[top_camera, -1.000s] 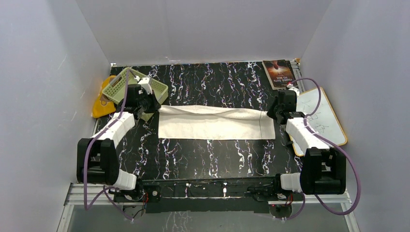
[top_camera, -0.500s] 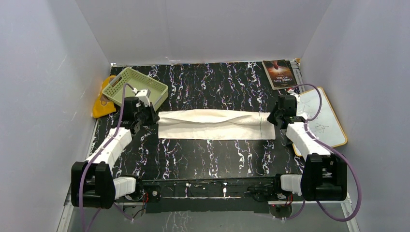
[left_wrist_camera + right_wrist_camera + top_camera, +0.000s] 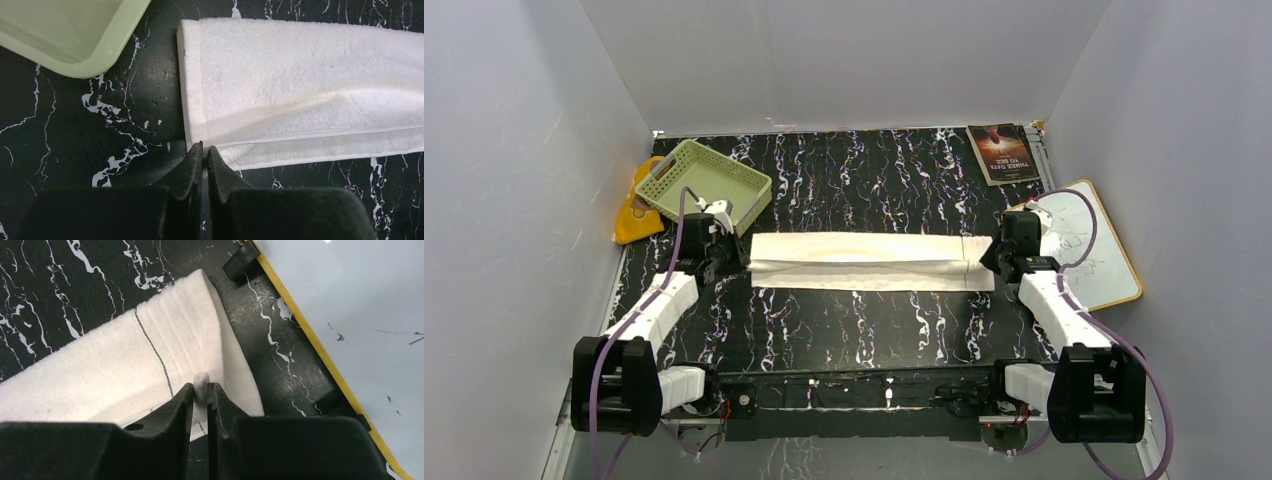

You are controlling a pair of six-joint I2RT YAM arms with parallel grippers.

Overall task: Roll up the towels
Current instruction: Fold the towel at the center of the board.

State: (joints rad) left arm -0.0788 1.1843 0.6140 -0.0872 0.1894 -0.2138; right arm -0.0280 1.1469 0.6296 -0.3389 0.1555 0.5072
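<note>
The cream-white towel [image 3: 869,262] lies as a long narrow folded strip across the middle of the table, its upper layer folded over toward the near side. My left gripper [image 3: 742,255] is at its left end, jaws shut on the near corner of the towel [image 3: 310,100], left gripper [image 3: 204,148] showing a sliver of cloth between its fingers. My right gripper [image 3: 986,260] is at the right end, right gripper [image 3: 201,387] pinching a small tuft of the towel [image 3: 125,365]. The orange-yellow towel [image 3: 634,215] lies at the table's left edge, partly hidden by the basket.
A pale green slotted basket [image 3: 709,180] stands at the back left, close to the left gripper; its rim shows as the basket [image 3: 75,40]. A book [image 3: 999,152] lies at the back right. A yellow-framed whiteboard [image 3: 1089,250] lies beside the right gripper.
Both grippers have drawn the towel's far edge toward the near side, making the strip narrower. The left arm has come away from the basket. The right jaws have eased slightly.
</note>
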